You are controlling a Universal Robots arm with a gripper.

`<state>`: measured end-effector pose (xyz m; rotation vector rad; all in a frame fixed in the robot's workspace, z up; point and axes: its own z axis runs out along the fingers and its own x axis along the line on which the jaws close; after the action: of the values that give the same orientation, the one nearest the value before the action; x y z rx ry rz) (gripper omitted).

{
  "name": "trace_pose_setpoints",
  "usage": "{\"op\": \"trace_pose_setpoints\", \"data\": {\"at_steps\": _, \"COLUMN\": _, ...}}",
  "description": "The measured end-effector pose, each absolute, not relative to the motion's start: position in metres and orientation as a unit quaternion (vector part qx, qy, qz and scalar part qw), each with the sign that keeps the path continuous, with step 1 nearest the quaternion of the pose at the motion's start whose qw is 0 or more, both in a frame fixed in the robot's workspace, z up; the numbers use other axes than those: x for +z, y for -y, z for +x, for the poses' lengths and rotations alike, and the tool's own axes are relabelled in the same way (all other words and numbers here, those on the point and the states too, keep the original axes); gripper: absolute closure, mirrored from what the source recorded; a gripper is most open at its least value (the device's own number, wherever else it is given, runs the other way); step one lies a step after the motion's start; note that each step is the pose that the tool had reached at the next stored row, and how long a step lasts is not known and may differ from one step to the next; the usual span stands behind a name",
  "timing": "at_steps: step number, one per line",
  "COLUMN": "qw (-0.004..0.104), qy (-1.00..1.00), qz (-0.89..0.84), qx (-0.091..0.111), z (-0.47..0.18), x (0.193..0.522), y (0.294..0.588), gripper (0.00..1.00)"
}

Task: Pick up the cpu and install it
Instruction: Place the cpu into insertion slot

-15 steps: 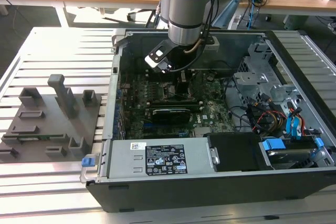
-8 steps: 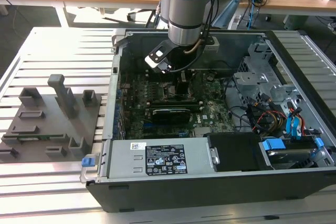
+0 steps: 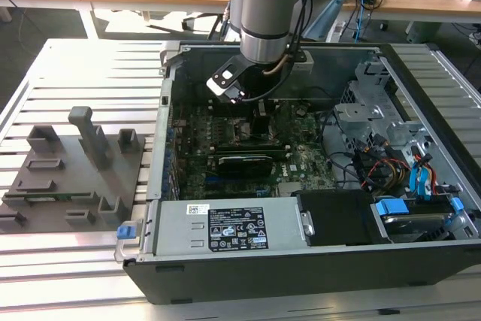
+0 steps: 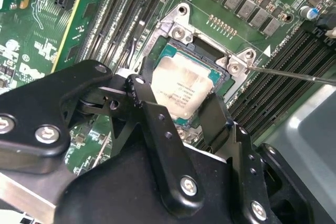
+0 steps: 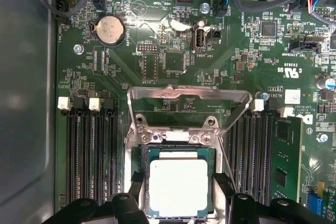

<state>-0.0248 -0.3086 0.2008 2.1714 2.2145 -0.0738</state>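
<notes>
- We see the case open on the worktop.
- Inside, the socket has its plate raised.
- The cpu sits in the socket, fingers narrow, pinching its edges.
- We judge any tilt or sideways drag here could bend pins.
</notes>
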Motion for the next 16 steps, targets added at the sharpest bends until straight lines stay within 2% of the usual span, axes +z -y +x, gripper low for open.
{"op": "trace_pose_setpoints", "data": {"at_steps": 16, "qw": 0.018, "qy": -0.714, "qz": 0.700, "qx": -0.022, "z": -0.0276, "x": 0.2000, "y": 0.3059, "gripper": 0.38}}
